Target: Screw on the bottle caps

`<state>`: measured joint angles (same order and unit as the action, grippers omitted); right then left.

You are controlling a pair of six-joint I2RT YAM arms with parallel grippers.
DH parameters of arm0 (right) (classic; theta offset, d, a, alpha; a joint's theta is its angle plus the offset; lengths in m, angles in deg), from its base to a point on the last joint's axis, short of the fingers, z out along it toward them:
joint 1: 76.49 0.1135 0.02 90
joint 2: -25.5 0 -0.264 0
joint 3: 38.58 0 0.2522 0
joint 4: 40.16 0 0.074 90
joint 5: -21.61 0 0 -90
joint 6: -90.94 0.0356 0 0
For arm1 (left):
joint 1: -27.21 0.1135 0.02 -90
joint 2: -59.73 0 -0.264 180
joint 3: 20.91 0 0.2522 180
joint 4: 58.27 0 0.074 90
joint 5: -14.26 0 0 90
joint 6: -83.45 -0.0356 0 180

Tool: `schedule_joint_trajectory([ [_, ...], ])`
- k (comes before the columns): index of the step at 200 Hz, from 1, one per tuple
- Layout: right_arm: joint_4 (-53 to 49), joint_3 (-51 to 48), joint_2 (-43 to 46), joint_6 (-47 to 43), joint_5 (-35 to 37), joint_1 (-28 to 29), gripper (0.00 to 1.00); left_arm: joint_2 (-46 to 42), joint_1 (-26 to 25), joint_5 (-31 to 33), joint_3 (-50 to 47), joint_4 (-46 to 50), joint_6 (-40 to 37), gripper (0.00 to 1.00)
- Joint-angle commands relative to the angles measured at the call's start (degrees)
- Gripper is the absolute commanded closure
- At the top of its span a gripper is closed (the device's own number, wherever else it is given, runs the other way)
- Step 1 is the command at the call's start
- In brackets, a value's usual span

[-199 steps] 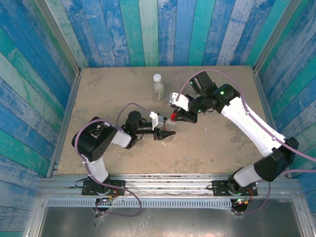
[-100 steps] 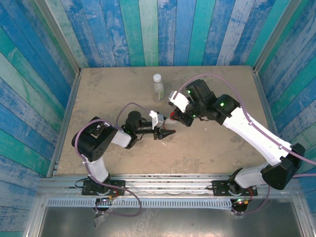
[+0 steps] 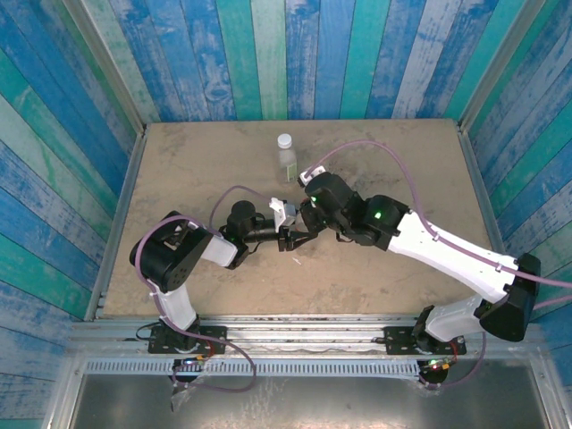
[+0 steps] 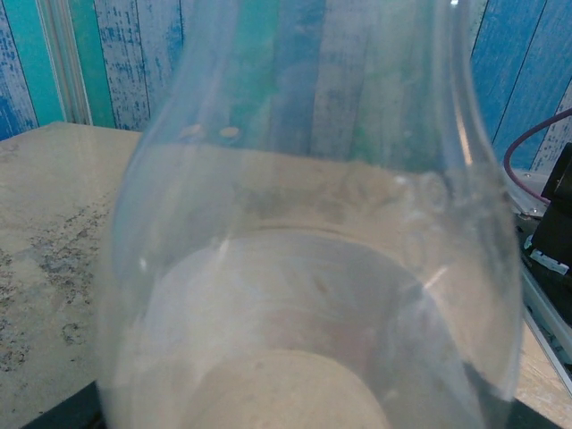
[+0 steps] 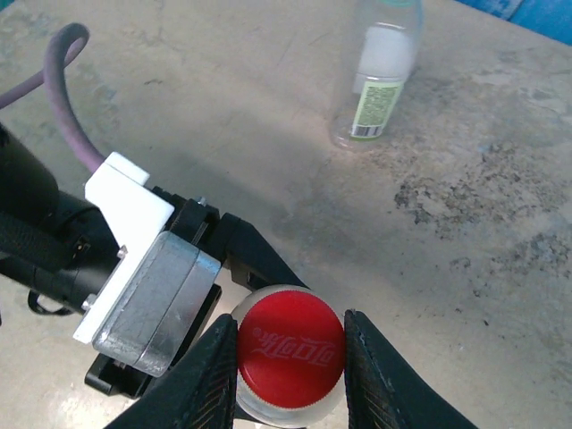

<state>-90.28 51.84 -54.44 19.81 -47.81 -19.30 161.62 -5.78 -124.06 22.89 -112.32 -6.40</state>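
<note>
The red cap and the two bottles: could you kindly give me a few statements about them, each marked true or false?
1. The right pincer grips the red cap between its fingers. True.
2. The red cap lies loose, away from both pincers. False: it sits on the neck of the clear bottle held by the left pincer.
3. The green-label bottle stands upright, apart from both pincers. True.
4. The green-label bottle is uncapped. False: a white cap tops it.

Left claw (image 3: pixel 293 238) and right claw (image 5: pixel 290 371) meet at the middle of the bench (image 3: pixel 179 179), a cap (image 5: pixel 290 349) sitting on the bottle (image 4: pixel 304 268) between them. A second bottle (image 3: pixel 285 161) stands upright behind them, toward the far edge.
</note>
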Motion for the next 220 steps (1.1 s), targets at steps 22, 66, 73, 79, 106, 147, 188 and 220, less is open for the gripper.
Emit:
schedule_joint_trajectory([
  [22, -5.73, -0.99, -2.37, 2.66, 3.50, 1.26, 0.68, 0.73, -0.49, 1.53, -0.88, 5.06, 0.55, 0.41],
  [66, -5.48, 3.25, -2.90, -2.33, 3.76, 1.27, 0.58, 1.14, -0.49, 1.78, -1.09, 5.17, 0.00, 0.41],
  [73, -5.48, 3.89, -2.77, -3.05, 3.94, 1.26, 0.56, 1.21, -0.50, 1.82, -1.12, 5.31, -0.10, 0.41],
  [79, -5.39, 4.23, -2.61, -3.35, 4.31, 1.26, 0.54, 1.15, -0.54, 1.75, -1.17, 5.35, -0.13, 0.41],
  [106, -4.50, 5.00, -0.29, -4.95, 3.54, 1.26, 0.40, 1.05, -0.47, 1.82, -1.12, 5.75, -0.47, 0.41],
  [147, 2.25, 0.86, 8.04, -10.47, -4.75, -0.67, 0.32, 1.20, -0.50, 1.58, -0.87, 5.99, -0.83, 0.41],
  [188, 4.91, -1.17, 11.37, -12.63, -21.51, -10.29, 0.33, 1.30, -0.49, 0.30, -1.08, 5.76, -1.17, 0.40],
  [220, 0.55, 2.36, 7.74, -9.71, -31.42, -18.37, 0.43, 1.38, -0.50, -2.30, -1.22, 5.52, -1.76, 0.40],
])
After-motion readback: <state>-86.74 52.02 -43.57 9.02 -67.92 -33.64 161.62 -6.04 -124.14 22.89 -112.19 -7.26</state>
